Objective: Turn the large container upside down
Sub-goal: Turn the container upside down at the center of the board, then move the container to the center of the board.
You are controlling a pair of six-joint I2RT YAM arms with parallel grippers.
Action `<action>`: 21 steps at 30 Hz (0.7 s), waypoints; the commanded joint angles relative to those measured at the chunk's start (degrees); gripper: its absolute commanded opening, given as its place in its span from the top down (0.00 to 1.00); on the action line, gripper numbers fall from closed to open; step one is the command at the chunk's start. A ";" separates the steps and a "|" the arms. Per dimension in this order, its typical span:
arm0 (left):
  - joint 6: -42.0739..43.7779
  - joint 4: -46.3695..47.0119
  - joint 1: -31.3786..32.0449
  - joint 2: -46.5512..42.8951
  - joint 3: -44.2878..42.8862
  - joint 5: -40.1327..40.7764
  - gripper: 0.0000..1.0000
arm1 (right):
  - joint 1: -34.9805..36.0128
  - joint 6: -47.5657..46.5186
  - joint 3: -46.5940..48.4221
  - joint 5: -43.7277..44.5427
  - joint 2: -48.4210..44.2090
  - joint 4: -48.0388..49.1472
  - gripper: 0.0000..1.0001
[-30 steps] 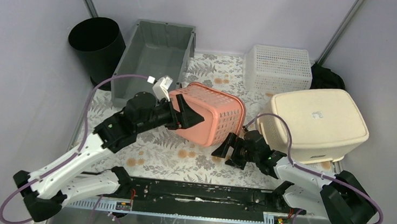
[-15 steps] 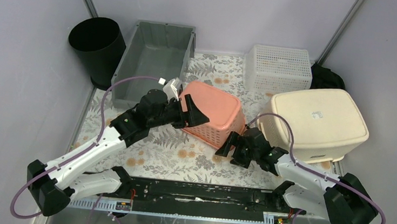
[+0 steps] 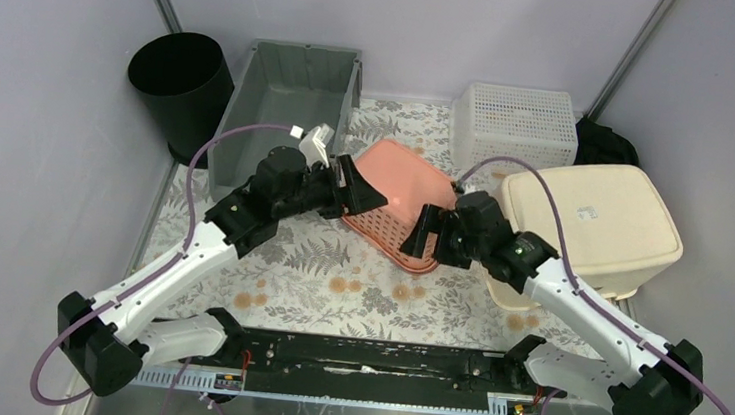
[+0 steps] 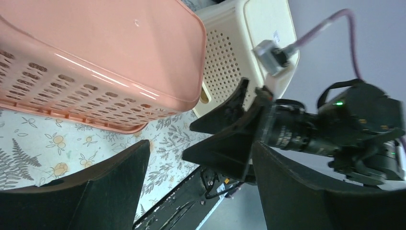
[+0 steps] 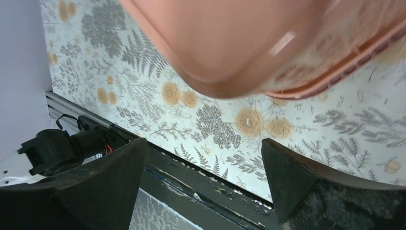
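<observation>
My left pincer (image 3: 363,195) is spread wide and grips nothing. It hangs at the left flank of the pink basket (image 3: 400,195), and in my left wrist view the basket sits off to one side of my fingers, not between them. My right pincer (image 3: 429,235) is also released, its two fingers far apart. It is just beside the basket's right end, with only the flowered counter (image 3: 337,285) in the gap. I cannot tell whether either pincer touches the plastic.

The one pink basket lies near the middle of the counter with its smooth bottom up and its slotted walls sloping down to the rim. The rim's near edge meets the counter, but I cannot tell whether the whole rim lies flat.

Around it I count four other containers, one of each kind. A cream bin (image 3: 593,222) stands bottom up on the right, near the basket. A white lattice basket (image 3: 513,125) is behind the cream bin. A grey tub (image 3: 297,111) sits open side up at the back left. A round black bin (image 3: 176,75) stands beyond the tub's left side. One dark bundle (image 3: 605,143) lies at the back right corner.
</observation>
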State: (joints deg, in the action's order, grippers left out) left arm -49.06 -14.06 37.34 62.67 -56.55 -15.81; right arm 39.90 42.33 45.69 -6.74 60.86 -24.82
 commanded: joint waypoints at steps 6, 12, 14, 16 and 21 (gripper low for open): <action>1.90 -1.43 -2.43 -5.31 1.59 1.01 0.16 | -2.06 -13.73 21.18 10.62 7.41 -10.25 0.05; 0.45 -0.65 -2.71 -6.64 6.32 2.78 0.16 | -9.65 -16.96 29.44 12.89 12.35 -9.86 0.07; -0.08 0.69 -2.71 -6.27 7.92 2.67 0.17 | -11.79 -18.18 31.63 13.84 13.77 -10.07 0.07; -0.47 2.17 -2.71 -5.37 8.85 2.84 0.18 | -13.66 -18.96 33.07 13.88 15.35 -9.55 0.07; -1.13 6.70 -2.71 -1.82 9.73 3.62 0.18 | -15.36 -19.27 33.17 10.31 19.98 -7.00 0.11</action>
State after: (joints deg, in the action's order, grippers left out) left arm -49.54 -14.31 34.98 58.63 -47.18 -13.69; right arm 25.30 25.21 77.43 4.91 77.93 -33.76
